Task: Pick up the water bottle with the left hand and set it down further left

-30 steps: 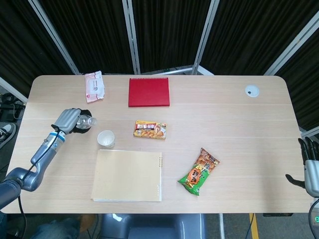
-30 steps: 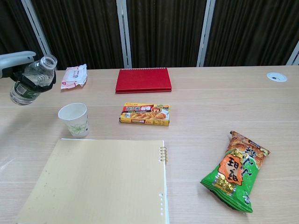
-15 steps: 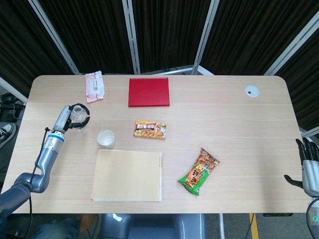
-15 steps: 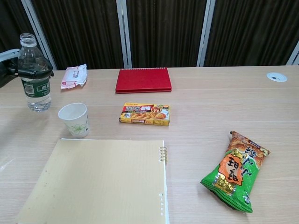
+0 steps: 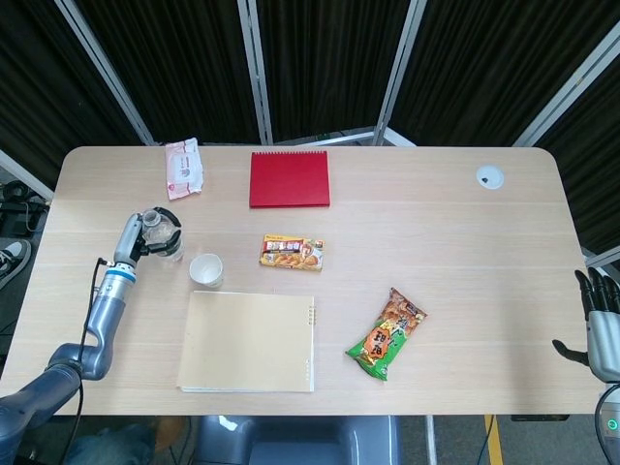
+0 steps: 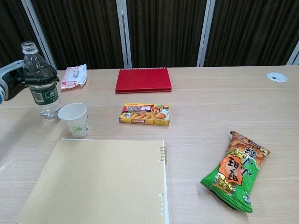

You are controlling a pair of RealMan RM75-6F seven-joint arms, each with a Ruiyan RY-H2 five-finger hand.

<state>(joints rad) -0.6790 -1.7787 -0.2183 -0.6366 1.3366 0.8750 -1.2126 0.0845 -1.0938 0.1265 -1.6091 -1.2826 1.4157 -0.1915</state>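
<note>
Left hand (image 6: 14, 80) grips the clear plastic water bottle with green label (image 6: 41, 88); vs 1 s ago it went from tilted to upright, now shifted back right, just beside the white paper cup (image 6: 75, 119). Looks like placement isn't settled. Label text unreadable. Right hand (image 5: 601, 325) idle, fingers apart

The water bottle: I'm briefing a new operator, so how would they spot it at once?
Look at the table's left side, beside the paper cup. The water bottle stands there in the left hand: clear plastic, green label, the tallest thing there.
</note>
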